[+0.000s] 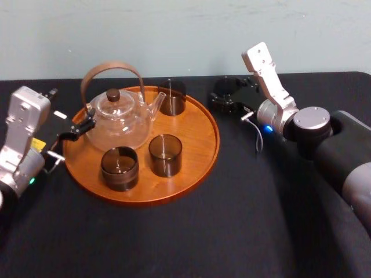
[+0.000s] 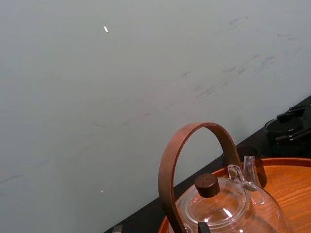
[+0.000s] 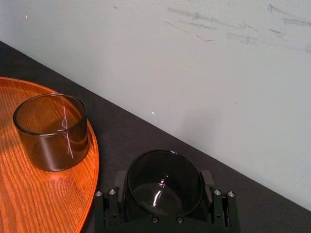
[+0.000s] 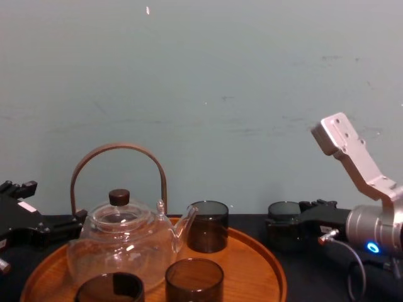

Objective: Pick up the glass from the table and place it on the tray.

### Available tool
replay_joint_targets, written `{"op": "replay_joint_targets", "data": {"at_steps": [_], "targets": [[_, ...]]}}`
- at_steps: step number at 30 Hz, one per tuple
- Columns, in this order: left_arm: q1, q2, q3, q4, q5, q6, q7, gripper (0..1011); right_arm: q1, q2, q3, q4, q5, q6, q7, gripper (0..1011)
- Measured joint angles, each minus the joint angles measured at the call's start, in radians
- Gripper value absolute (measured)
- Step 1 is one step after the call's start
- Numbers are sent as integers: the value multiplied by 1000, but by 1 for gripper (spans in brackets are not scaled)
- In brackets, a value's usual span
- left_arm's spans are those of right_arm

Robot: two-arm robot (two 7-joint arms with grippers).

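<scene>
Now right pincer (image 1: pixel 225 98) clamped around dark glass (image 3: pixel 165 184), just beside tray (image 1: pixel 200 136) right rim, on or barely off black worktop (image 1: pixel 243 220). Grasp done, I judge; lift, carry, set-down on tray remain. Left pincer (image 1: pixel 75 128) idle near tray left rim; it is fully open.
</scene>
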Motion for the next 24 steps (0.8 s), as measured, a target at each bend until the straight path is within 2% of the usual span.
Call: {"op": "replay_joint_targets", "data": {"at_steps": [4, 11, 19, 24], "targets": [[0, 0, 0, 0, 0, 0, 0, 1010, -10, 5, 12, -12, 6, 2, 12, 934], [0, 0, 0, 0, 0, 0, 0, 1010, -49, 20, 23, -86, 8, 39, 24, 934], [0, 0, 0, 0, 0, 0, 0, 1010, -133, 52, 16, -264, 7, 130, 31, 934], [0, 0, 0, 0, 0, 0, 0, 1010, -177, 68, 11, -355, 7, 166, 32, 933]]}}
